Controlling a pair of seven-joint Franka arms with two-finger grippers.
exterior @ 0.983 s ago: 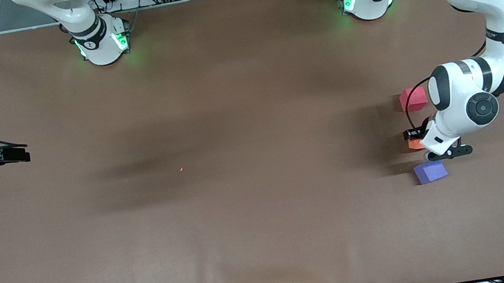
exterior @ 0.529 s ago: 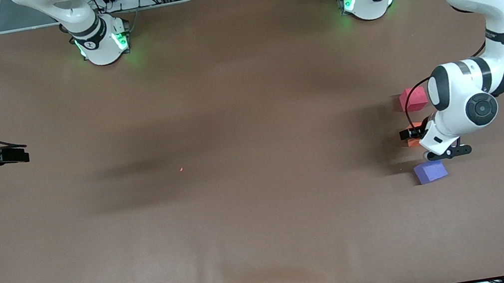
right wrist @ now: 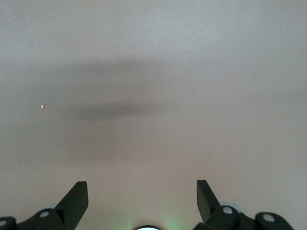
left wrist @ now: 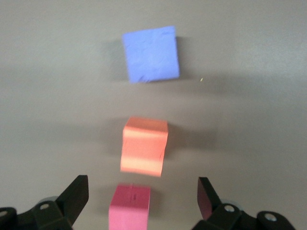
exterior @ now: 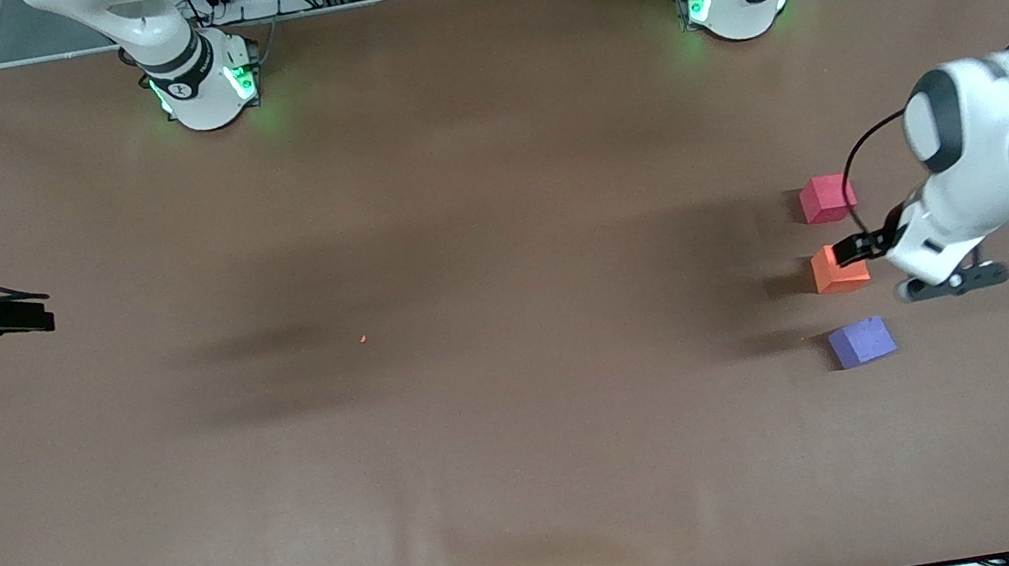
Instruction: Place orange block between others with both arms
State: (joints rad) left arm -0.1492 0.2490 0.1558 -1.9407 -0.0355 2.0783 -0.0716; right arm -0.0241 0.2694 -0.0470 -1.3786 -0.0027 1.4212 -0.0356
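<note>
We are looking at the placing step, and by our reading it is all but finished. The orange block point(exterior: 838, 269) is sitting on the desk point(exterior: 526, 421) between the red cube point(exterior: 826, 199) and the purple cube point(exterior: 862, 342), in a row with them and touching neither. The left tool point(exterior: 855, 248) is already rising well above the orange block at the left arm's end of the desk, its jaws spread wide and holding nothing. Through the left wrist camera we are seeing all three ahead of the wide jaws: the red cube closest to the tool, the orange block past it, the purple cube past that, with bare desk between each.

The right tool point(exterior: 14, 318) is waiting over the right arm's end of the desk — jaws wide too, empty, with only bare desk and a tiny orange speck point(exterior: 363, 339) ahead of it.

The next move, as we are judging it, calls for lifting the left tool further up and away.
</note>
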